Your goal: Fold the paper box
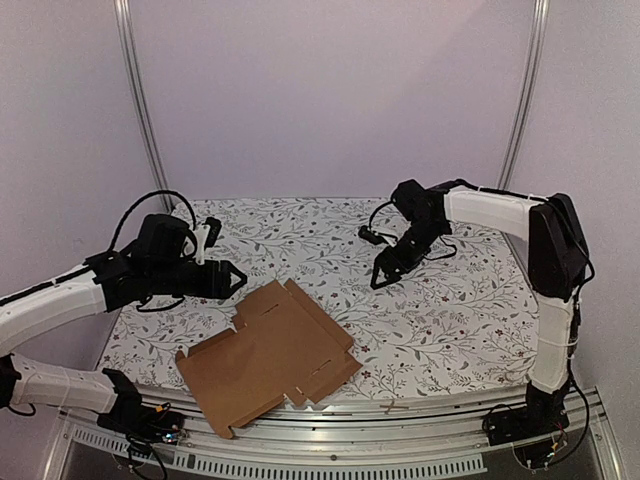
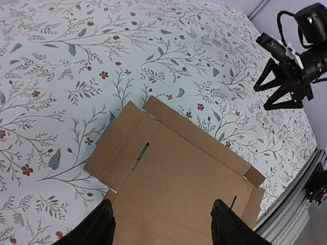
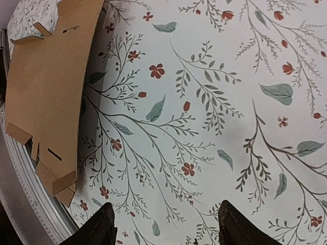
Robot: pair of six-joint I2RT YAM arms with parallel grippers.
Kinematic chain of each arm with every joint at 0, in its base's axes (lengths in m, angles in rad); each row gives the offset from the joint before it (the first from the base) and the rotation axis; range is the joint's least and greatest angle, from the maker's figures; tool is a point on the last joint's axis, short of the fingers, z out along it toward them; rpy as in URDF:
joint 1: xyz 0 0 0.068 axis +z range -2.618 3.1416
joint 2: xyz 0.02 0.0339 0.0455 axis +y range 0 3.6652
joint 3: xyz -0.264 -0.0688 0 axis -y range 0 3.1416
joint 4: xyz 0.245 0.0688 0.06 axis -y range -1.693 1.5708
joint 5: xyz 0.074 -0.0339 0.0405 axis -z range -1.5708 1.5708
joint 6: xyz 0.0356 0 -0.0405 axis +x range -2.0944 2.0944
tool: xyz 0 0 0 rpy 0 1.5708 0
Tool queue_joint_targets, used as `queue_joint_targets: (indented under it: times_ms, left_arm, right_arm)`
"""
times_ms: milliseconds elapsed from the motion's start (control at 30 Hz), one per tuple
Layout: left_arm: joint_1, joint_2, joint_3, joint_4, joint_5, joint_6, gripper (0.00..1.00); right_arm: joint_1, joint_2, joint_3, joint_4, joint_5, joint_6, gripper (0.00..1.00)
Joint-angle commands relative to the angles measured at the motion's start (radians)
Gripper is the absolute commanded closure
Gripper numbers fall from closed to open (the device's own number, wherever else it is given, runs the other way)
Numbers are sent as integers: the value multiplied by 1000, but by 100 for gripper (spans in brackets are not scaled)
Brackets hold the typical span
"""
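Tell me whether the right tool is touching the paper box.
Apart. The top external view shows patterned table between the right tool and the paper box.

A floral-patterned tablecloth (image 1: pixel 440 300) lies flat — a metal rail (image 1: pixel 430 425) along its near edge, pale walls (image 1: pixel 330 90) behind.

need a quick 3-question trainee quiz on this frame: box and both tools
1. True or false: the box is already folded up.
2. Which tool is nearer the box? A) left tool B) right tool C) both equally near
3. Short answer: what does each tool hold?

Key:
1. False. It lies flat as an unfolded sheet on the table.
2. A. The right tool hangs over bare table, off to the box's side.
3. Nothing. Both are open and empty.
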Motion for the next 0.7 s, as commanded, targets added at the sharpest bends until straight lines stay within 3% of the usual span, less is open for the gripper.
queue_joint_targets:
  times_ms: [0,233,467,667]
  left_arm:
    - [-15,-85,-30,-80,-48,-56,35]
    - [-13,-226,-59,-158,-99,-70,34]
    - [-14,-257,-70,-174,-110,-86,34]
    - [-14,-270,-87,-169,-124,-94,34]
  right_arm:
    - [119,141,112,-55,-46,47,32]
    - [234,340,335,-92,-67,99,35]
    - [245,435,428,-127,-121,153,46]
    - [263,449,426,-159,-136,148,72]
